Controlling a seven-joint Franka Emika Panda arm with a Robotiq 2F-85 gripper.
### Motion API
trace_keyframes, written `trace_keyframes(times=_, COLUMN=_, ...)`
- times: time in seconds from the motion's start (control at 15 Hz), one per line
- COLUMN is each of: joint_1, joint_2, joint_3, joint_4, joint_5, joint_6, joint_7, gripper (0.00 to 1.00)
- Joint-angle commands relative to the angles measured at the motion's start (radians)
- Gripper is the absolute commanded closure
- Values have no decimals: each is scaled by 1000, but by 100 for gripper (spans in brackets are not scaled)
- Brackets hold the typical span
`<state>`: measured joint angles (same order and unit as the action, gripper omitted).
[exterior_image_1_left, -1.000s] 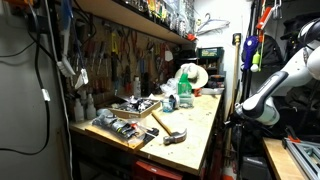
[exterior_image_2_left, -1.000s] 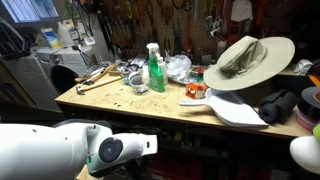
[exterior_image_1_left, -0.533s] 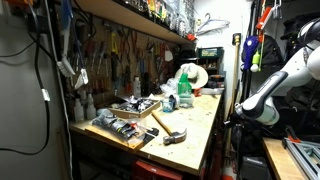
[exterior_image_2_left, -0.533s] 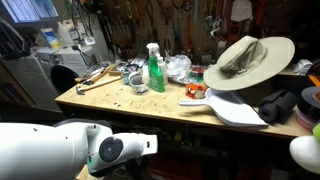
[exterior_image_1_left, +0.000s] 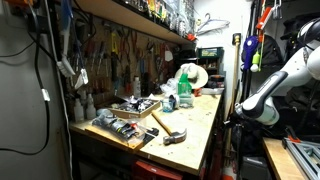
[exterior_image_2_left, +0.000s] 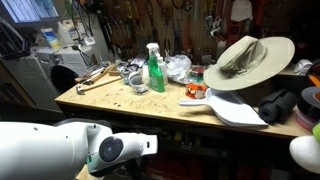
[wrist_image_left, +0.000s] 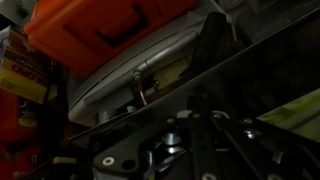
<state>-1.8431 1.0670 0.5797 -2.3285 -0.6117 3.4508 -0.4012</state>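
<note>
Near a ribbed orange plastic case (wrist_image_left: 100, 25), the dark tool (wrist_image_left: 213, 60) is unreadable, open or closed.

Cannot tell open from closed on the gripper (wrist_image_left: 200, 140) in the dark, blurred wrist view. Only see part of the orange case (wrist_image_left: 100, 25), cropped by the top edge. Lose the arm (exterior_image_1_left: 290, 70) past an exterior view's right edge, the dustpan (exterior_image_2_left: 238, 110) partly under the hat (exterior_image_2_left: 248, 60).
</note>
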Motion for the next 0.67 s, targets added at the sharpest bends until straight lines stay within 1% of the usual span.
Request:
trace_keyframes(times=0.0, joint_1=96, joint_2=-54, joint_3=51, joint_4=-2, joint_5=-14, joint_6=66, joint_7=67, gripper=100)
trace_keyframes(times=0.07, joint_1=95, joint_2=-75, joint_3=50, joint_4=-12, joint_5=-16, joint_6=53, joint_7=72, gripper=100)
trace_keyframes(times=0.13, joint_1=109, joint_2=-107, joint_3=37, joint_4=-23, joint_5=-16, joint_6=64, joint_7=69, gripper=100)
trace_keyframes(times=0.33, joint_1=122, joint_2=-198, joint_3=25, joint_4=-56, joint_5=-25, joint_6=18, joint_7=72, gripper=100)
trace_keyframes(times=0.47, joint_1=150, joint_2=-271, joint_3=5, joint_4=-72, joint_5=-17, joint_6=-24, joint_7=68, gripper=100)
trace_keyframes(times=0.53, joint_1=151, joint_2=-301, joint_3=8, joint_4=-79, joint_5=-23, joint_6=-60, joint_7=63, gripper=100)
trace_keyframes(times=0.6, joint_1=139, joint_2=-325, joint_3=48, joint_4=-82, joint_5=0, joint_6=-94, joint_7=25, gripper=100)
